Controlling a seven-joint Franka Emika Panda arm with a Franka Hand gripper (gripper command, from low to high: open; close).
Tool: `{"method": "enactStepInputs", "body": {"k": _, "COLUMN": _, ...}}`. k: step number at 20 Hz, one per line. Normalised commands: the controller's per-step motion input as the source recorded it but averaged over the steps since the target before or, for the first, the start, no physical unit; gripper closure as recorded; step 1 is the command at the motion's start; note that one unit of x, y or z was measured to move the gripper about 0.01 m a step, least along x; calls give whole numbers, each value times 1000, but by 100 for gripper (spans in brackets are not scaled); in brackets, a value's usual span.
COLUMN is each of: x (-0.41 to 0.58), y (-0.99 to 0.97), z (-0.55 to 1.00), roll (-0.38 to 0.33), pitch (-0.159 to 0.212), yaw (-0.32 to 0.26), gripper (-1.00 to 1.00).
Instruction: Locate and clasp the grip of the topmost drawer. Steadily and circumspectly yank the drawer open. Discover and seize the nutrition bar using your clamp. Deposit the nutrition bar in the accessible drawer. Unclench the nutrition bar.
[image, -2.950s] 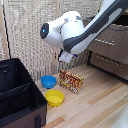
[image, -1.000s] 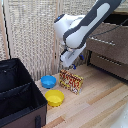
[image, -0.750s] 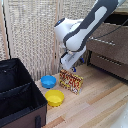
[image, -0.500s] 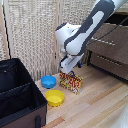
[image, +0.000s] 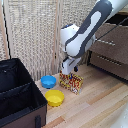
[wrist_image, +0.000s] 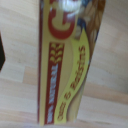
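I see the clamp (image: 70, 66) down at the top of the bar (image: 70, 82), which stands on the floor beside the blue bowl (image: 48, 81), but its fingers do not grip it.

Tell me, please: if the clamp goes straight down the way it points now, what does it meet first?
Most likely the nutrition bar. The clamp hangs just above it in the exterior view, and the packet fills the wrist view. Whether the fingers already touch it cannot be told.
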Motion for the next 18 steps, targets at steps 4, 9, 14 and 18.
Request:
{"method": "enactStepInputs", "body": {"k": 4, "x": -9, "y": -189, "z": -331, "roll": 47, "pitch": 10, "yaw": 0, "gripper": 100}}
{"method": "enactStepInputs", "body": {"k": 9, "x": -58, "y": 0, "z": -95, "roll": 0, "pitch": -3, "yaw": 18, "gripper": 100}}
{"method": "enactStepInputs", "body": {"k": 14, "x": -91, "y": 60, "z": 0, "roll": 0, "pitch": -5, "yaw": 0, "gripper": 100}}
{"method": "enactStepInputs", "body": {"k": 18, "x": 43, "y": 71, "z": -20, "roll": 1, "pitch": -27, "yaw": -12, "gripper": 100}}
